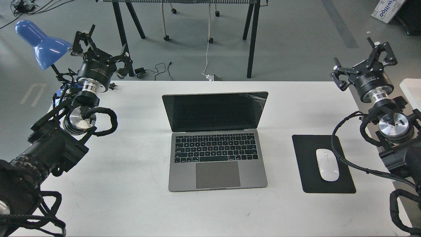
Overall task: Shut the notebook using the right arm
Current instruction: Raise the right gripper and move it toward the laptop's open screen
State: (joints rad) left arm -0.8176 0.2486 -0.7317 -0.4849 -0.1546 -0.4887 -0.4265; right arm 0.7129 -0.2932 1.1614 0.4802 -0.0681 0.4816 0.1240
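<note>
The notebook (215,154) lies open in the middle of the white table (131,197), its black screen upright and facing me, keyboard and trackpad toward the front edge. My right gripper (363,64) hangs open at the table's far right edge, well right of the screen, with nothing between its fingers. My left gripper (102,47) is open too, at the far left corner beside the blue lamp (41,44), holding nothing.
A black mouse pad (309,177) with a white mouse (327,164) lies right of the notebook, between it and my right arm. Black table legs and wheeled furniture stand on the grey floor behind the table.
</note>
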